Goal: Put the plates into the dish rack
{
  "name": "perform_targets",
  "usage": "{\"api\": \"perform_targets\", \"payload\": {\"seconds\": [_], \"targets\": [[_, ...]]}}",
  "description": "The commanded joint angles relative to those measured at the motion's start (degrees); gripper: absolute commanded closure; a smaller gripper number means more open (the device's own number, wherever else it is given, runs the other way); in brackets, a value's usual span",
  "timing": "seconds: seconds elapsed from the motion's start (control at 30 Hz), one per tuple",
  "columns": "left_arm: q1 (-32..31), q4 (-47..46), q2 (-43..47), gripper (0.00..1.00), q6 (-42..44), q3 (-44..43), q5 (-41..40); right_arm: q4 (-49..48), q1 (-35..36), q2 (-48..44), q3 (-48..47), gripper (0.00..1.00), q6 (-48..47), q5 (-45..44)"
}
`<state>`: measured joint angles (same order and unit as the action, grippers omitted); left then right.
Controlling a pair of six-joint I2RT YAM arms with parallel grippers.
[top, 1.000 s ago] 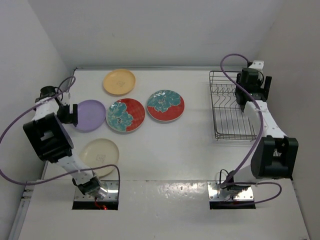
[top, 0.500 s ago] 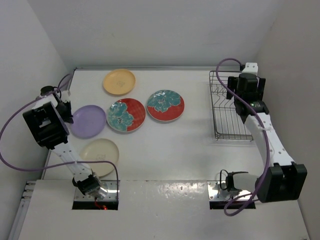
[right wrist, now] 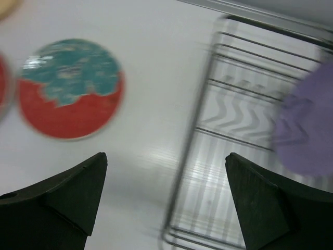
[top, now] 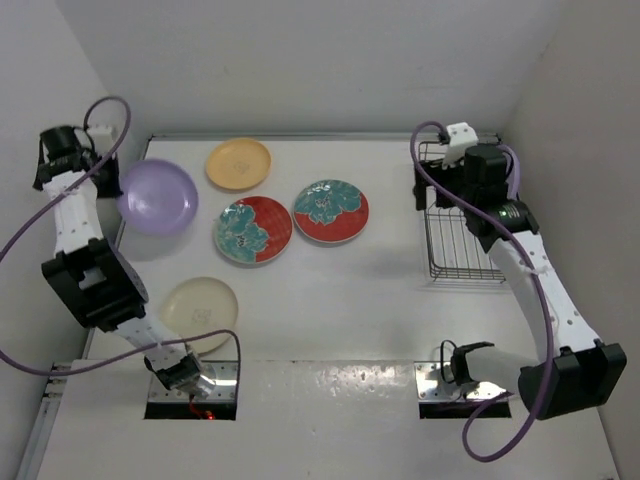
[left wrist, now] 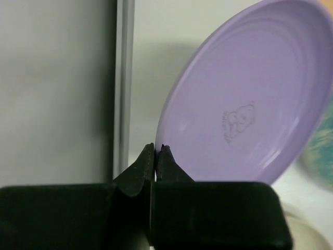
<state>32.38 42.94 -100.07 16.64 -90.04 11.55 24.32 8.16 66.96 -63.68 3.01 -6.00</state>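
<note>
Gripping the lavender plate (left wrist: 244, 104) by its rim: left claw (left wrist: 156, 156), jaws pinched narrow on it. Plate is tilted and clear of the bench (top: 330, 300), upper left of top view. Right claw (right wrist: 165, 159) is spread wide, holding nothing, over the left edge of the dish rack (top: 455, 235), upper right.

The lavender plate (left wrist: 244, 104) looks smooth and glossy.
</note>
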Motion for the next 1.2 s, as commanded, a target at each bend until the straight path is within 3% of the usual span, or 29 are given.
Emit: {"api": "perform_targets", "payload": {"seconds": [0.0,0.07,0.1,0.2,0.3,0.47,0.63,0.73,0.77,0.8,0.83,0.87,0.93,0.97,1.0,1.03,1.07,1.1,1.13,1.17], "targets": [[-11.25,-1.10,12.17,1.00,0.67,-7.16,7.16,0.13,6.24,2.90,-7.05,0.06,3.90,15.93],[-18.11,-0.05,14.99,1.00,0.67,-7.96,7.78,-3.47,10.01,3.96,-8.64,0.06,9.35,20.49],[-24.84,0.65,14.99,1.00,0.67,-8.57,7.78,-8.79,10.55,5.80,-9.26,0.06,11.48,21.72],[-34.54,3.64,14.47,1.00,-0.47,-9.97,7.78,-17.33,14.33,8.27,-10.23,0.06,20.54,27.09],[-40.27,5.22,12.98,1.00,-0.47,-10.60,7.17,-19.56,17.58,12.05,-12.34,0.08,25.29,28.15],[-45.29,5.75,12.97,1.00,0.14,-10.60,7.17,-17.11,21.10,17.59,-14.63,0.09,25.56,26.22],[-47.32,6.28,13.59,1.00,0.67,-11.73,9.62,-20.37,22.68,20.92,-13.13,0.17,28.46,28.93],[-47.32,6.81,13.59,1.00,0.67,-12.35,10.86,-17.56,24.09,24.44,-15.94,0.28,26.62,29.20],[-47.32,6.81,13.59,1.00,0.67,-12.35,11.38,-17.20,24.09,25.14,-15.86,0.42,26.70,28.85],[-47.32,6.81,14.11,1.00,0.67,-12.35,11.39,-18.15,23.48,25.06,-15.34,0.64,27.14,28.85],[-47.32,6.81,14.11,1.00,0.67,-12.35,11.39,-18.16,23.30,25.06,-15.33,0.65,28.19,28.85],[-46.80,6.81,14.11,1.00,0.67,-12.35,11.39,-19.47,22.95,24.37,-14.81,0.85,28.89,28.94],[-46.27,6.81,14.64,1.00,0.67,-12.35,11.39,-19.92,22.07,23.49,-14.28,1.00,29.07,29.03],[-46.27,6.81,14.64,1.00,0.67,-12.35,10.08,-19.92,21.72,22.52,-14.10,1.00,28.99,28.68],[-45.75,6.81,14.64,0.87,0.15,-12.35,8.59,-19.92,20.94,22.08,-14.02,1.00,28.38,28.50],[-45.74,6.81,13.95,0.33,-0.38,-12.35,6.49,-18.96,20.41,20.42,-13.93,1.00,28.20,26.67],[-45.74,6.81,13.16,0.07,-0.38,-12.35,1.77,-18.26,19.18,19.71,-14.10,1.00,27.67,23.52],[-45.74,6.81,13.15,0.00,-0.99,-12.35,-0.98,-17.29,19.00,17.87,-14.10,1.00,24.80,21.23],[-45.74,6.81,12.54,0.00,-1.00,-12.87,-3.61,-14.59,18.30,17.07,-14.45,1.00,23.12,10.07],[-45.22,6.81,12.53,0.00,-1.70,-12.88,-5.99,-11.60,18.20,16.28,-15.50,1.00,21.53,6.13]]}}
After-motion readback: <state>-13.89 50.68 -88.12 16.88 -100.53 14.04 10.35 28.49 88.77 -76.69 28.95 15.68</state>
